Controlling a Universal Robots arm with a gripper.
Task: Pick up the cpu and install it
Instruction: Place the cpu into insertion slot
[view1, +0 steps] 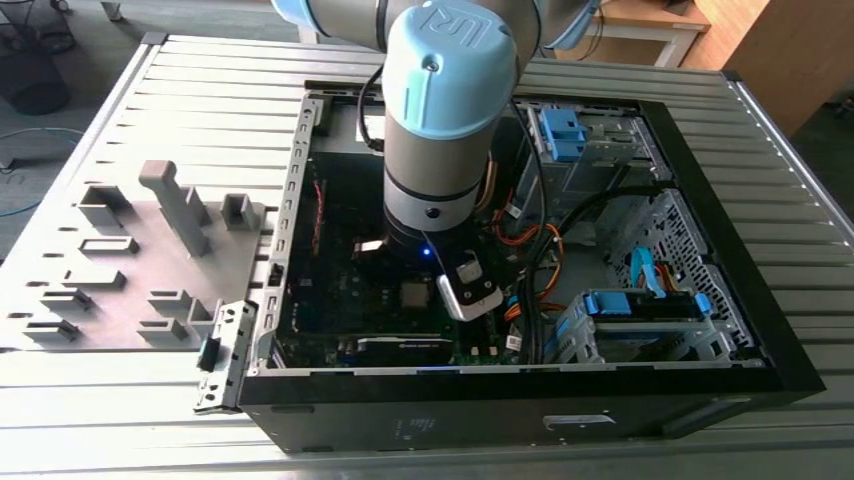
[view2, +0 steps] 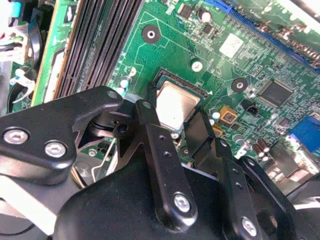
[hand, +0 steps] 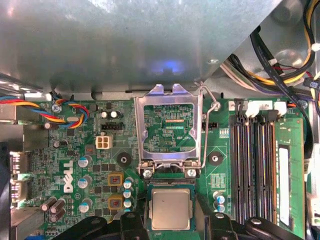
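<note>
The cpu, a small grey-silver square, lies flat in the motherboard socket; it shows in the second wrist view as cpu and in the exterior view as cpu. My gripper hangs right over it, open, one black finger on each side of the socket. The same straddle appears for the gripper in the second wrist view. No finger visibly presses the chip's edges. The arm's wrist stands upright inside the computer case.
The socket's metal load plate is flipped up and its wire lever is raised. Memory slots run beside the socket. Cable bundles and blue drive bays crowd the case. A grey tray with raised blocks lies outside.
</note>
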